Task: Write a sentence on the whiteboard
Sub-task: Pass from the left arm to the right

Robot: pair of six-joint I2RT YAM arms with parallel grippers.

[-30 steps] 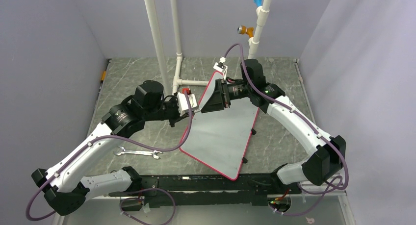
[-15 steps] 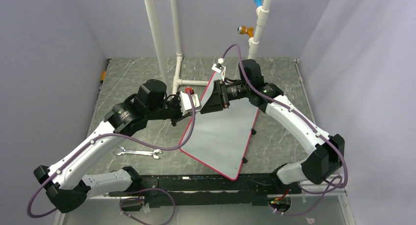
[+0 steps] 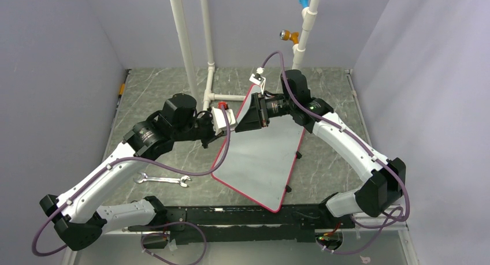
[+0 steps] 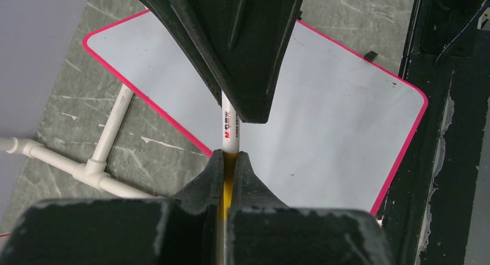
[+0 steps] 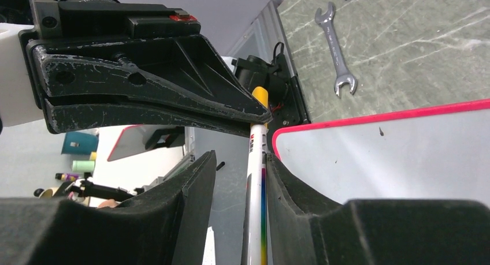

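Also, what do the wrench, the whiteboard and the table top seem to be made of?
The wrench: silvery and shiny, probably steel.
The whiteboard: smooth pale grey-white face with thin red rim, perhaps coated board or plastic.
The table top: dark grey-green with pale veins, marble-like, maybe only a printed laminate.

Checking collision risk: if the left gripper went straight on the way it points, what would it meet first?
Most likely the right gripper, facing it head-on with its jaws either side of the marker that the left gripper holds. The whiteboard lies beneath, apparently out of that line.
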